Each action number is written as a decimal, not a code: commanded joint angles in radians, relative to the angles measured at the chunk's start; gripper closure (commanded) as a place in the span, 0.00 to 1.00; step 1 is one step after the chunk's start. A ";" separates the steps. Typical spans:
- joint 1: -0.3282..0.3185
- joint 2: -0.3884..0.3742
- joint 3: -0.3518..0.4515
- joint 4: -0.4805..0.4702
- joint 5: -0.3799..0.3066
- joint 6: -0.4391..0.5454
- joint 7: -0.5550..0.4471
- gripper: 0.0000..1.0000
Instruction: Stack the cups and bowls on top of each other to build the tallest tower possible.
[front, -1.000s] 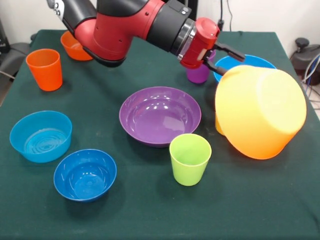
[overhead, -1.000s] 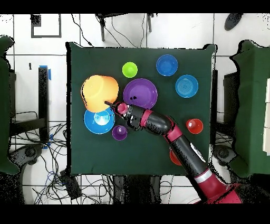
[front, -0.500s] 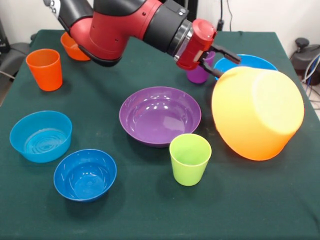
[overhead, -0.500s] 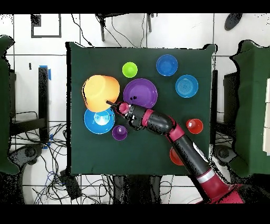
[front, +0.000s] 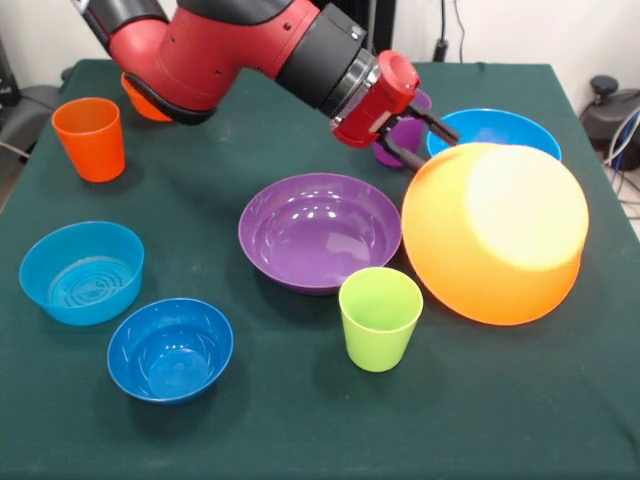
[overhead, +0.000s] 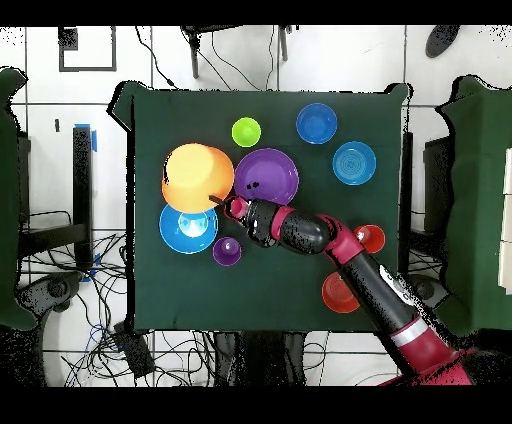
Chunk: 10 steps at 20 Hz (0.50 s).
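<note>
You've got the gripper (front: 425, 140) open at the rim of the orange-yellow bowl (front: 495, 232), tipped w/ its base toward camera, over green table (front: 300, 420); cables (overhead: 180, 350) on tiled floor.

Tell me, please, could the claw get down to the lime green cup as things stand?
Probably not yet: the claw is open at the orange-yellow bowl, which hangs tilted beside the lime green cup. The cup itself stands open from above.

A: Bright, even light from above; soft shadows under things on the tabletop (front: 300, 420)?
B: Yes, and glare on the orange-yellow bowl (front: 495, 232) and purple bowl (front: 320, 230); focus is sharp
</note>
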 joint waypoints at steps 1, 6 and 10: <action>0.059 -0.064 -0.120 -0.134 -0.072 0.038 -0.217 0.00; 0.054 -0.090 -0.126 -0.132 -0.065 0.054 -0.220 0.00; 0.055 -0.102 -0.129 -0.119 -0.059 0.053 -0.210 0.00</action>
